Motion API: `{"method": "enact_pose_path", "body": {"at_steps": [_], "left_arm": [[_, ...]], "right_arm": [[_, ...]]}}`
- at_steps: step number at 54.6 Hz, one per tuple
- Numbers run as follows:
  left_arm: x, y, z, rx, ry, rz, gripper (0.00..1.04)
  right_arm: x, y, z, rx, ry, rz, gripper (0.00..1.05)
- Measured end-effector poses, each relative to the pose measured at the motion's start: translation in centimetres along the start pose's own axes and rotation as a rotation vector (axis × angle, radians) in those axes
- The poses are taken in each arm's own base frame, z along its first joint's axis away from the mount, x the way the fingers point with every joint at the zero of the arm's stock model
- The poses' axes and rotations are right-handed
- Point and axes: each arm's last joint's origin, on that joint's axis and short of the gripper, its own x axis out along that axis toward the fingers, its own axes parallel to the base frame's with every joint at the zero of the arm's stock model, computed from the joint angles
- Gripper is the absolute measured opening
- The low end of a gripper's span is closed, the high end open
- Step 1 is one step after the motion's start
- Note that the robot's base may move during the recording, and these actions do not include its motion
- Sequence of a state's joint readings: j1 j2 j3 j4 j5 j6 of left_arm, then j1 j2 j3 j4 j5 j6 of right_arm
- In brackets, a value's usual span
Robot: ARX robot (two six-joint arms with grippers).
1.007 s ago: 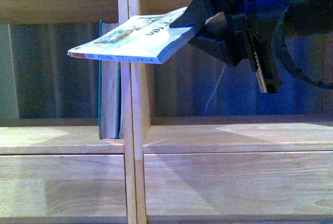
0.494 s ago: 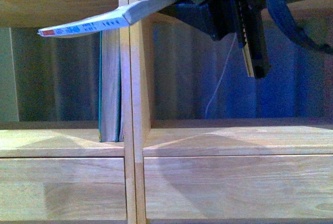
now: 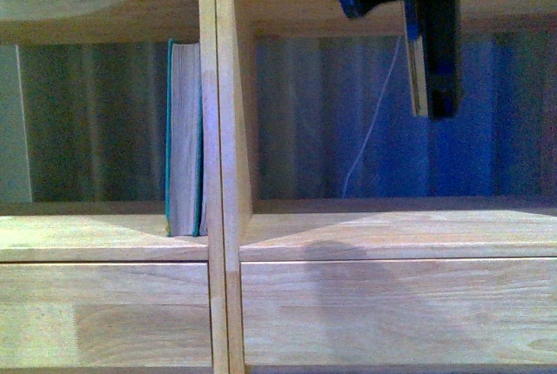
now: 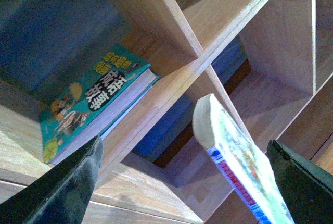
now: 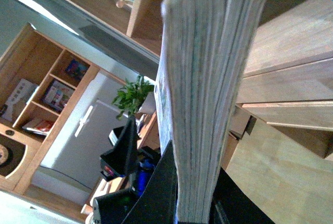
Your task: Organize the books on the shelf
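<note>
The right pincer is clamped on one end of the thin book. The rest of the book sticks out long and straight away from the pincer, with its page edges showing. The left pincer has its two fingers wide apart and grips nothing. The thin book shows between them in that arm's view, but I do not think it touches them. The teal book is on the shelf. It stands upright in the left cubby, with one side against the middle divider. The space on its other side is free. In the front view only dark parts of the right arm hang at the top, over the right cubby. So I think the thin book is held up high, above the cubby where the teal book stands. The next move is likely to bring the thin book down and over to the left cubby. It must turn so its long side stands up like the teal book, then slide in beside it. The right arm has the book, so it is the one to do this.
</note>
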State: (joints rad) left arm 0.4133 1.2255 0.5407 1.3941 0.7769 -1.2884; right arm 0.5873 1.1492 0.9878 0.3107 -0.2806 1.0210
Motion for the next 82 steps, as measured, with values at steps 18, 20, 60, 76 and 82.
{"method": "enact_pose_path", "body": {"at_steps": [18, 20, 60, 76, 82], "left_arm": [[12.6, -0.4, -2.5, -0.21, 0.072, -0.176, 0.97], [14.2, -0.5, -3.6, -0.242, 0.108, -0.195, 0.97], [13.3, -4.3, -7.1, -0.306, 0.141, -0.237, 0.97], [12.8, -4.5, -7.2, -0.314, 0.141, -0.225, 0.97], [13.2, -4.6, -7.2, -0.316, 0.135, -0.227, 0.97]], "right_arm": [[-0.7, -1.4, 1.9, 0.013, -0.085, -0.037, 0.07], [-0.7, -1.4, 1.8, 0.019, -0.072, -0.03, 0.07], [-3.2, -1.5, 7.5, 0.037, -0.243, -0.032, 0.07], [-2.2, -1.7, 7.9, 0.051, -0.266, -0.048, 0.07], [-1.5, -1.4, 6.8, 0.067, -0.24, -0.04, 0.07]]}}
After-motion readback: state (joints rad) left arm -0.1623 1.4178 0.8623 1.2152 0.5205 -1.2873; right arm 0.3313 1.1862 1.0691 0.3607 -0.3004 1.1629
